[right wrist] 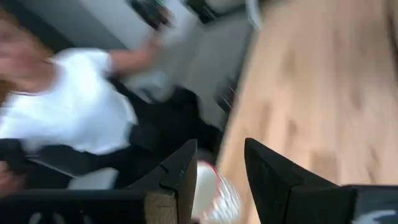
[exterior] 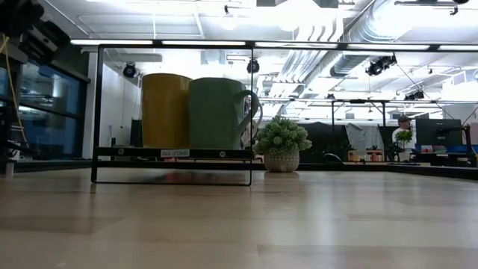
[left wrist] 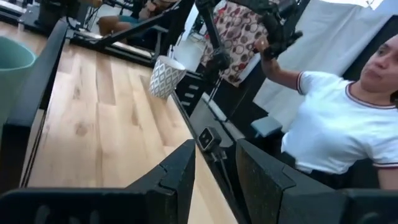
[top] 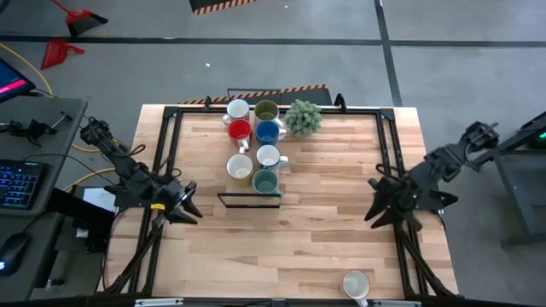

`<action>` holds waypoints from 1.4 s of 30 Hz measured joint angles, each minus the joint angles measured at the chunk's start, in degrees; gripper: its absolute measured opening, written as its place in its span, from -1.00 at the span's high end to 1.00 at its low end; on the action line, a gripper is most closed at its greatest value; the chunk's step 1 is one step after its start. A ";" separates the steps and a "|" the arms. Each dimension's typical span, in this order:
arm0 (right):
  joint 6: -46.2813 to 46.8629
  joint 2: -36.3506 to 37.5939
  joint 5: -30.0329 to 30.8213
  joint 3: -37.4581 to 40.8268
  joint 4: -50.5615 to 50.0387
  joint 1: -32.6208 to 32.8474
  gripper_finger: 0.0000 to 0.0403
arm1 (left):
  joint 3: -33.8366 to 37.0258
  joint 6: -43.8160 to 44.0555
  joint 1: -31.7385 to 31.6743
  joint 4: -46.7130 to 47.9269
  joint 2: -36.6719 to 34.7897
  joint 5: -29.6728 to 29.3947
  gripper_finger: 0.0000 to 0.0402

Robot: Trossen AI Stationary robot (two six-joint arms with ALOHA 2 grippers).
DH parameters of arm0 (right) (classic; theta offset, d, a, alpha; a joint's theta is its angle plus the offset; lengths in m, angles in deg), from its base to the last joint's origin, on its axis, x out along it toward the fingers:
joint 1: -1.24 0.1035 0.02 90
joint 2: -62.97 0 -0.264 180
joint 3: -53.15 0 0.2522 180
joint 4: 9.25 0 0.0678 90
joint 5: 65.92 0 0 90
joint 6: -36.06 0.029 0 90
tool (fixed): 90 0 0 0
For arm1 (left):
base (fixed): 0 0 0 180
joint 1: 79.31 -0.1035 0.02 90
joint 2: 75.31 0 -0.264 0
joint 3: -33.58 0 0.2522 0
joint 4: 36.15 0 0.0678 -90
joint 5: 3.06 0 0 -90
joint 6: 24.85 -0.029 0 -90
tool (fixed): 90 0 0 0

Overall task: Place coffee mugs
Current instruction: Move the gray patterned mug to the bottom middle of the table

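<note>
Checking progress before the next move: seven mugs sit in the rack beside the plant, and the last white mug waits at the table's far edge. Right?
Not quite. The high view shows the white mug at the table's near edge, opposite the rack and plant.

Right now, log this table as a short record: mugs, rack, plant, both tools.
mugs in rack: seven ceramic handled mugs in two columns inside the black wire rack: white mug, olive green mug, red mug, blue mug, another white mug, mustard-yellow mug, teal mug
stray mug: patterned white mug at the table's near edge, right side
plant: small green potted plant beside the rack
left tool: open, empty, over the left side
right tool: open, empty, over the right side
</note>
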 joint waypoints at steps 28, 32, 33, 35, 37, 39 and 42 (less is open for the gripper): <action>27.54 -49.74 10.19 -22.19 -15.11 18.30 0.42 | -0.02 0.37 0.00 -3.89 0.27 0.45 0.47; 27.94 -51.78 9.81 -22.19 -14.92 18.30 0.42 | -0.02 0.34 0.02 -3.87 0.29 0.61 0.47; 27.94 -52.26 9.57 -22.19 -14.88 18.30 0.42 | -0.02 0.34 0.02 -3.88 0.28 0.61 0.47; 28.00 -53.22 8.43 -22.19 -14.84 18.30 0.42 | -0.02 0.34 0.02 -3.85 0.29 0.61 0.47; 28.02 -54.03 7.72 -22.19 -14.82 18.30 0.42 | -0.02 0.35 0.02 -3.85 0.29 0.61 0.47; 28.02 -54.58 7.43 -22.19 -14.58 18.30 0.42 | -0.02 0.35 0.02 -3.85 0.29 0.61 0.47; 28.11 -55.79 7.24 -22.19 -14.24 18.30 0.42 | -0.02 0.35 0.02 -3.84 0.29 0.62 0.47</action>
